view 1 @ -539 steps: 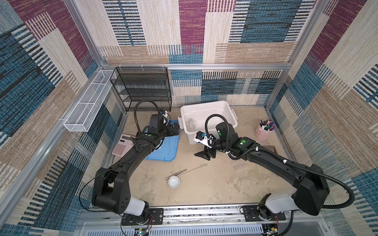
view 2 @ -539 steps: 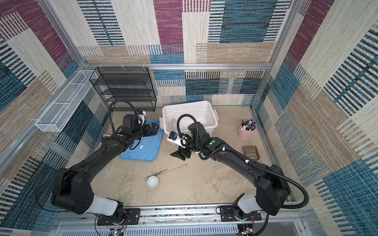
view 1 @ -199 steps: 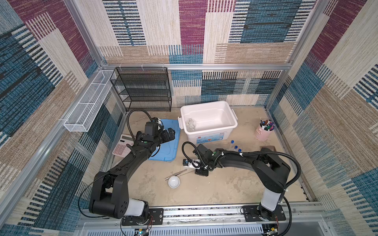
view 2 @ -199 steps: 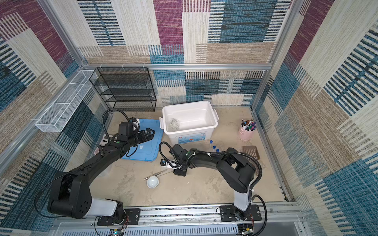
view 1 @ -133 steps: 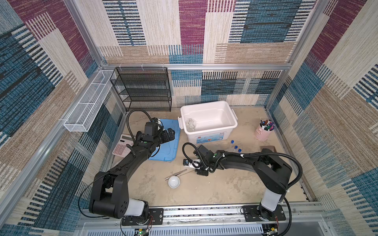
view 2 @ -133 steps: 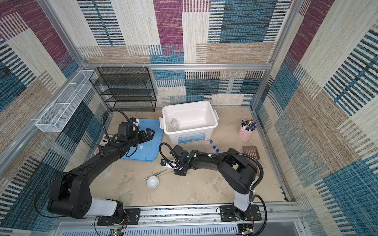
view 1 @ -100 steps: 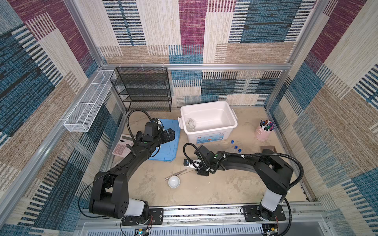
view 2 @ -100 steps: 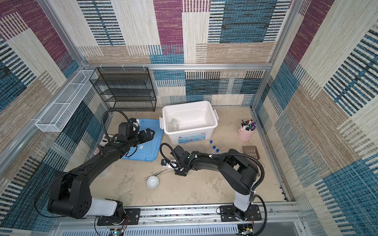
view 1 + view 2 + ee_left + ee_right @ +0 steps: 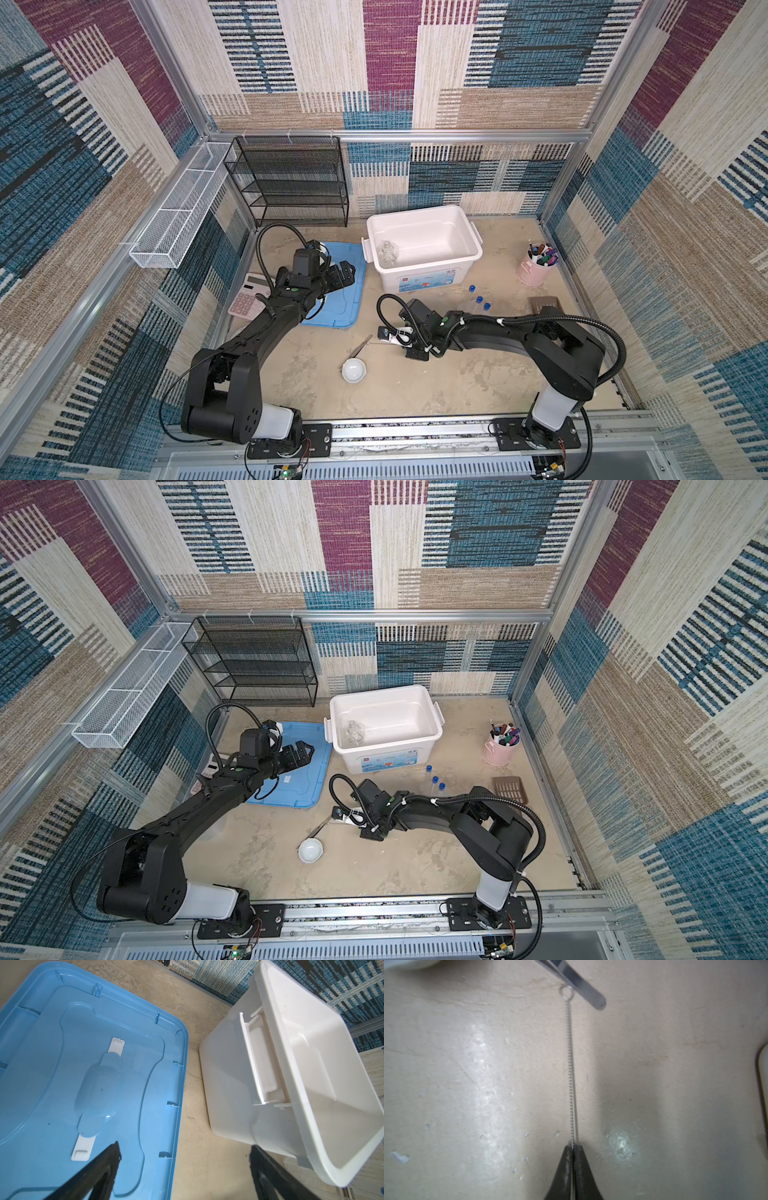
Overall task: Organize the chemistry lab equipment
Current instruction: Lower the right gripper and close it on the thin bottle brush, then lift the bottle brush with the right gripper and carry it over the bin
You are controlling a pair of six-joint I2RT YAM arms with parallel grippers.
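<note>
Now the right gripper [image 9: 572, 1148] is pinched shut on one end of the brush [image 9: 571, 1068], whose looped far end touches the tweezers [image 9: 577, 978] on the surface [image 9: 467, 1084]. The left gripper [image 9: 185, 1145] hangs wide open over the lid [image 9: 62, 1064], beside the bin [image 9: 228, 1088].

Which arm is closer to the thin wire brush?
The right one: the right tool is shut on one end of the wire brush; the left tool hangs open above the blue lid, far off.
</note>
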